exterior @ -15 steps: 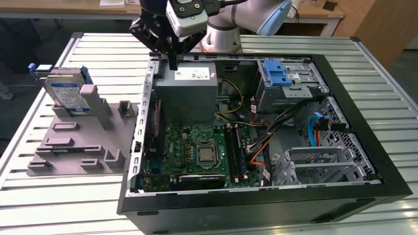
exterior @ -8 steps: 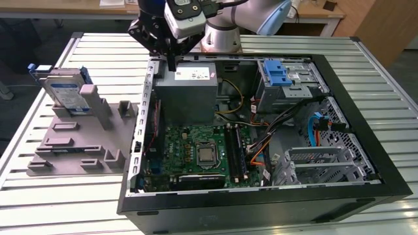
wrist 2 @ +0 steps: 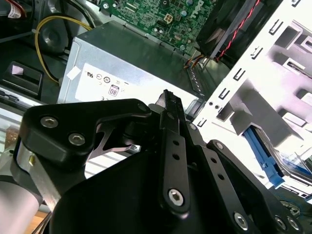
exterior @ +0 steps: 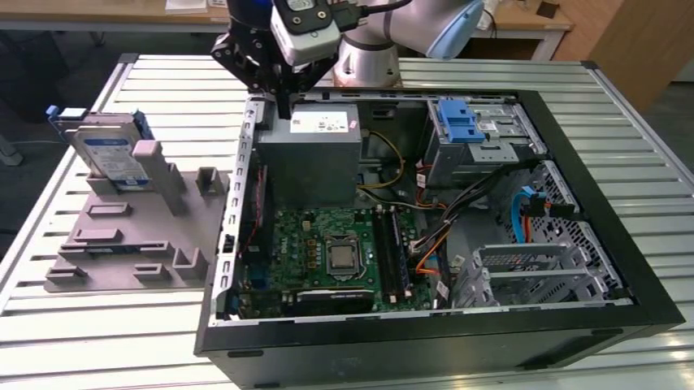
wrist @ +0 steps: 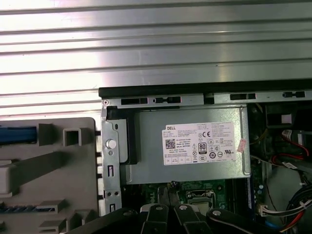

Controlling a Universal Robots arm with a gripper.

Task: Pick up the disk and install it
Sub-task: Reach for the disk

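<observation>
The disk point(exterior: 109, 154) stands upright in a grey fixture point(exterior: 119, 244) on the exterior view's left, outside the computer case; its blue-and-white label faces the camera. In the first wrist view its blue edge point(wrist: 17, 134) shows in that fixture, and in the second wrist view its blue rail point(wrist 2: 263, 153) shows. My gripper point(exterior: 284, 112) hangs over the back left corner of the open case, above the grey power supply box point(exterior: 309, 154). Its black fingers are shut together with nothing between them in both wrist views point(wrist 2: 168, 100) point(wrist: 168, 189). The disk lies well to the gripper's left in the exterior view.
The open black computer case point(exterior: 434, 337) lies on a slatted metal table point(exterior: 607, 114). Inside are a green motherboard point(exterior: 336, 252), cables, and a metal drive cage with a blue latch point(exterior: 461, 122) at the back right. The fixture holds several upright grey posts.
</observation>
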